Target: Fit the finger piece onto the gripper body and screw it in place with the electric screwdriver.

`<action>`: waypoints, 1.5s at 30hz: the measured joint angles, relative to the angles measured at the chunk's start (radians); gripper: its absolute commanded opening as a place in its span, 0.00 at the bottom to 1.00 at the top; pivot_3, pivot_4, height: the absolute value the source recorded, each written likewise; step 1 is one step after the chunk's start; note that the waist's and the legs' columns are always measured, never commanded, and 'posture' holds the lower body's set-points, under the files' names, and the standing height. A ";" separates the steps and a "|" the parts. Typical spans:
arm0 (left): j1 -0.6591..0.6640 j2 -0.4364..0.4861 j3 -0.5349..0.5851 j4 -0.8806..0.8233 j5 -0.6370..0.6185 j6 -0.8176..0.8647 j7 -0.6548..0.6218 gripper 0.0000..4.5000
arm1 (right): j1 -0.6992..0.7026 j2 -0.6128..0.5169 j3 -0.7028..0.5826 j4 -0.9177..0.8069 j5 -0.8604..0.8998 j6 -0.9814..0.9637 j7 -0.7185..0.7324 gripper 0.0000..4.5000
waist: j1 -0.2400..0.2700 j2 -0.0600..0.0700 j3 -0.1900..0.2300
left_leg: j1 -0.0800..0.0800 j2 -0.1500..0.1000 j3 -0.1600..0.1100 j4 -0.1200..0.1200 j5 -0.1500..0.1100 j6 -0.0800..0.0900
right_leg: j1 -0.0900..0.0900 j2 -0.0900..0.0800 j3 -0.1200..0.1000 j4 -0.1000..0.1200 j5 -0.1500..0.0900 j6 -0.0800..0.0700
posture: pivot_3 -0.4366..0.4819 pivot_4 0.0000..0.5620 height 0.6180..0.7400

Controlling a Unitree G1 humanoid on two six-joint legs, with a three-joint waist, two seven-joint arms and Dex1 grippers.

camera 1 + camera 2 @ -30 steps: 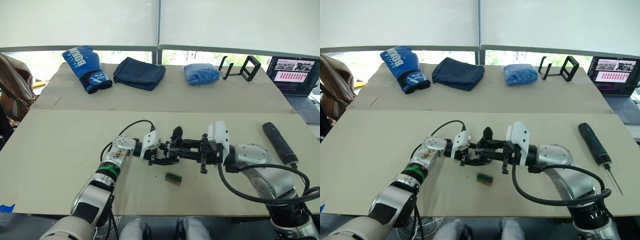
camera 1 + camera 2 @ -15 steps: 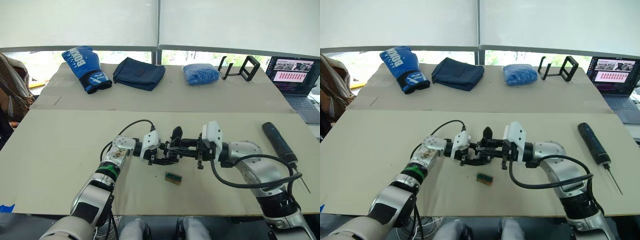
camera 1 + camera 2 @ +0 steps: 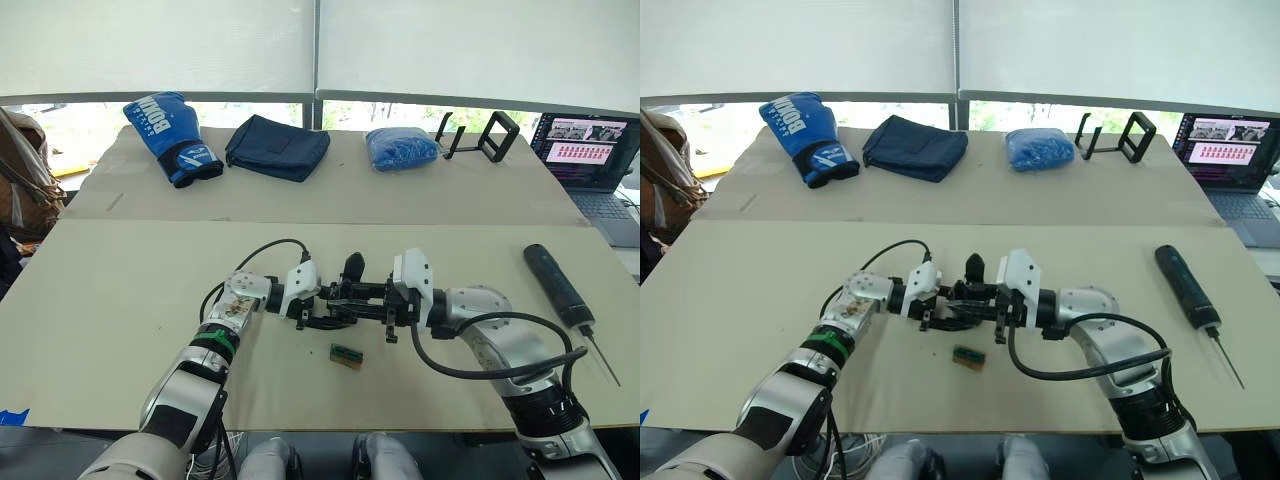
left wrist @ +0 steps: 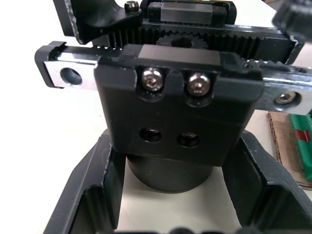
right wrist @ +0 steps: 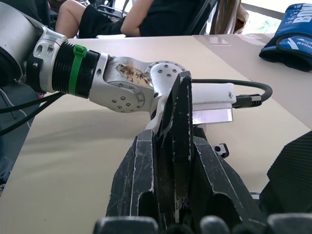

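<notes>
— Grippers first: where do they sit?

— Both meet at the middle of the table (image 3: 120, 300). Left gripper (image 3: 318, 307) comes in from 9 o'clock and has its fingers clamped around the stubby base of the gripper body (image 4: 170, 117); in the left wrist view the black fingers (image 4: 92, 195) flank the cylinder on both sides, with the toothed metal rail and two silver screws above.

— And the right one?

— Right gripper (image 3: 372, 300) reaches in from 3 o'clock, fingers closed narrow on the finger piece (image 5: 178, 122), which stands upright between them in its wrist view. From the head camera, the piece is right up against the gripper body; whether it is seated I cannot tell.

— The electric screwdriver?

— It lies well apart at 3 o'clock (image 3: 558, 285), bit pointing toward the near edge, untouched.

— Anything else?

— A small green-and-brown block (image 3: 346, 356) lies just toward 6 o'clock of the grippers. At 12 o'clock: a blue boxing glove (image 3: 170, 135), dark folded cloth (image 3: 277, 146), blue bundle (image 3: 402, 148), black stand (image 3: 480, 135); a laptop (image 3: 595, 150) at 2 o'clock.
</notes>
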 measured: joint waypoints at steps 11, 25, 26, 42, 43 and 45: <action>0.001 0.003 -0.002 -0.001 0.003 0.002 0.001 0.51 | 0.006 -0.001 0.000 0.024 -0.008 0.001 0.003 0.10 | -0.002 0.000 0.000 | 0.000 0.000 0.000 0.000 0.000 0.000 | 0.000 0.000 0.000 0.000 0.000 0.000 | 0.48 0.27 1.00; 0.001 0.005 -0.005 -0.001 0.003 0.001 0.003 0.51 | 0.004 0.001 0.003 0.042 -0.012 0.006 0.003 0.10 | -0.004 0.000 0.000 | 0.003 0.000 0.000 0.000 0.000 0.000 | 0.004 0.000 0.000 0.000 0.000 0.000 | 0.48 0.27 1.00; 0.001 0.005 -0.004 -0.001 0.003 0.001 0.003 0.51 | 0.003 0.000 0.004 0.042 -0.012 0.014 0.001 0.10 | -0.004 0.000 0.000 | 0.004 0.000 0.000 0.000 0.000 0.000 | 0.005 0.000 0.000 0.000 0.000 0.000 | 0.48 0.27 1.00; 0.002 0.005 -0.004 0.004 0.004 0.001 0.014 0.51 | -0.037 -0.008 0.005 0.039 0.008 0.153 -0.001 0.10 | -0.006 0.000 0.000 | 0.007 0.000 -0.001 0.000 0.000 0.001 | 0.007 -0.001 0.000 0.000 0.000 0.000 | 0.48 0.27 1.00; 0.002 0.005 -0.004 0.004 0.004 0.001 0.014 0.51 | -0.038 -0.008 0.005 0.041 0.008 0.155 -0.004 0.10 | -0.006 0.000 -0.001 | 0.007 0.000 -0.001 0.000 0.000 0.001 | 0.008 -0.001 0.000 0.000 0.000 0.000 | 0.48 0.27 1.00; 0.002 0.006 -0.004 0.006 0.004 0.002 0.015 0.51 | -0.044 -0.006 0.007 0.051 0.008 0.154 -0.003 0.10 | -0.007 0.000 -0.001 | 0.008 0.000 -0.001 0.000 0.000 0.001 | 0.008 -0.001 0.000 0.000 0.000 0.000 | 0.48 0.27 1.00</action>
